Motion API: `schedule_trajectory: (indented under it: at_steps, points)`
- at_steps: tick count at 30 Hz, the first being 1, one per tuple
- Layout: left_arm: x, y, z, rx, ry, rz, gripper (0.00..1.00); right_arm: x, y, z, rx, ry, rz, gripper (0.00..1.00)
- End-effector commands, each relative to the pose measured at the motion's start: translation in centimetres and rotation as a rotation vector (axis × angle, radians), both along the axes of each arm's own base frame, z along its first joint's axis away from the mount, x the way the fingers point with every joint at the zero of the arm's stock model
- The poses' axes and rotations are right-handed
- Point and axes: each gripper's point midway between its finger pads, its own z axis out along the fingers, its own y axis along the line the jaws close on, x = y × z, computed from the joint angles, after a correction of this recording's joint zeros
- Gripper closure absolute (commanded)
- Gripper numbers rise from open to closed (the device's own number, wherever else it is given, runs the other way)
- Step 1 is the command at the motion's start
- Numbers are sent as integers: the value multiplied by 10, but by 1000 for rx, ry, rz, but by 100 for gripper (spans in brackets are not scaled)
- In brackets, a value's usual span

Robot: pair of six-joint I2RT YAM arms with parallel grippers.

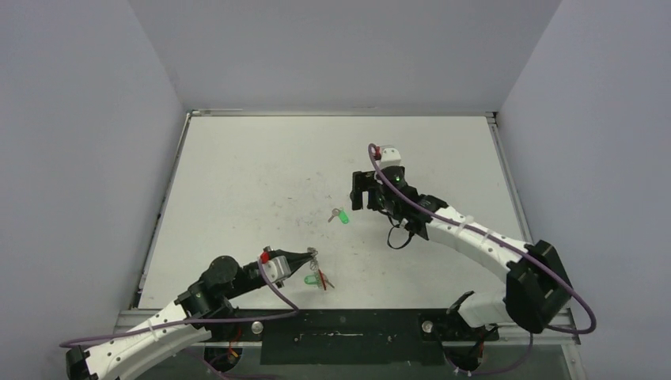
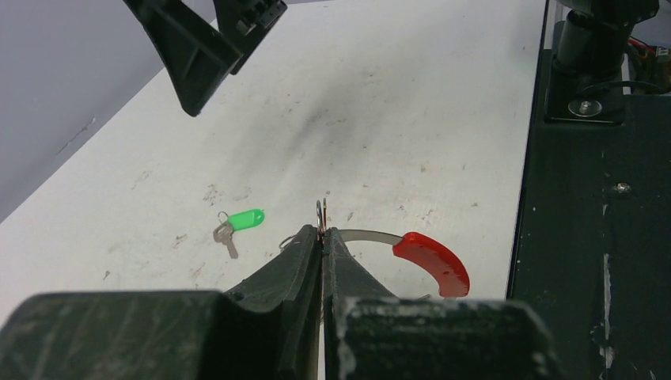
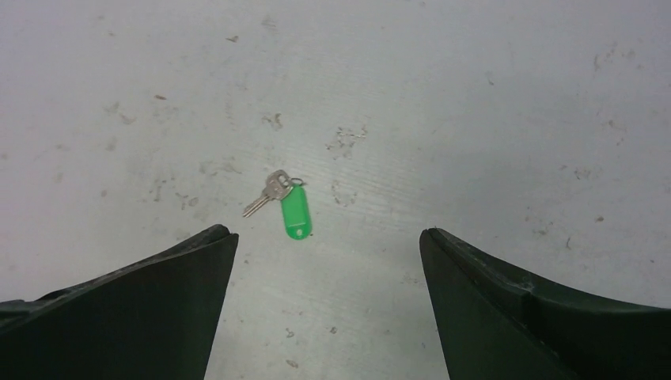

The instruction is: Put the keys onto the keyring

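Two arms on one white worktop [image 1: 253, 158], with grey walls on three sides. Left arm [image 1: 158, 328] low down by the near edge. Right arm [image 1: 475, 237] reaching in from the right side toward the middle.

Left jaws: pressed tight together, pinching the thin silver wire of the keyring [image 2: 431, 263]. Curved red piece of the ring sticking out to the right of the jaws in the left wrist view. Very close to the black rail [image 1: 356, 328] along the near edge, so little room on that side.

Right jaws: spread wide, holding nothing. Seen from the right wrist, keys [image 3: 289, 207] lying flat on the worktop between the two black fingers [image 3: 142, 309] and a bit ahead of them, touching neither.

Small silver keys joined to a bright green tag, near the middle of the worktop, well apart from every edge. Between the two arms in the top view, nearer the right jaws than the left. Plenty of bare white surface all round them: toward the far wall, toward the metal rim [image 1: 162, 214] on the left, and toward the near rail. Only small dark scuff marks close by.

One more green tag [image 1: 312, 279] with a small key, just below the left jaws in the top view. Cannot tell whether hanging from the ring or lying on the worktop.
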Motion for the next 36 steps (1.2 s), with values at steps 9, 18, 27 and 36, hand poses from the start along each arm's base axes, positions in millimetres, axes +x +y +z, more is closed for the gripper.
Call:
schedule_trajectory:
  at_steps: [9, 18, 27, 36]
  points:
    - [6, 13, 29, -70, 8, 80, 100, 30, 21, -86, -167, 349, -92, 36]
    - [5, 12, 16, -71, 57, 85, 100, 25, 63, -109, -151, 389, -49, 47]
    - [3, 9, 16, -100, 68, 69, 100, 30, 75, -129, -145, 402, -79, 55]
    - [3, 7, 13, -109, 80, 63, 100, 41, 80, -129, -132, 380, -94, 58]
